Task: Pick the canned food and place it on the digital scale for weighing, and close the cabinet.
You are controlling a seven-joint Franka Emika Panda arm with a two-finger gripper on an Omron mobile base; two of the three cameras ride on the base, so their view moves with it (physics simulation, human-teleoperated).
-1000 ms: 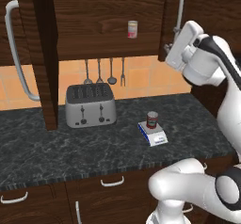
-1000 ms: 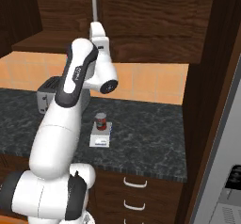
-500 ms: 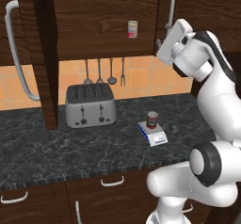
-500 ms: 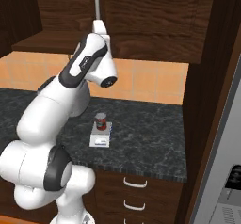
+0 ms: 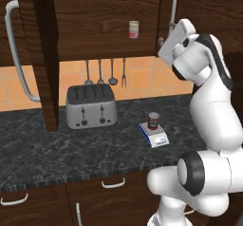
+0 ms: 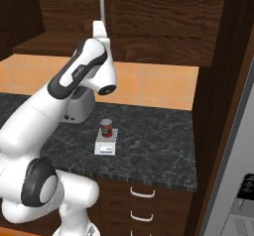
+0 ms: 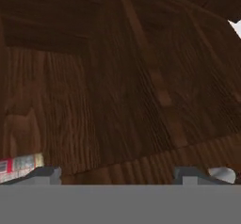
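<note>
Sitting on the digital scale right of the toaster, the canned food is done. Gripper, fingers apart, is up by the cabinet door's rigid bar handle; best pushed on the flat panel.

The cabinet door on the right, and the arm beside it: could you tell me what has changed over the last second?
The gripper has pushed the right cabinet door leftward, nearly shut, the arm following it. The canned food stays on the digital scale; toaster, shelf tin and left door unchanged.
</note>
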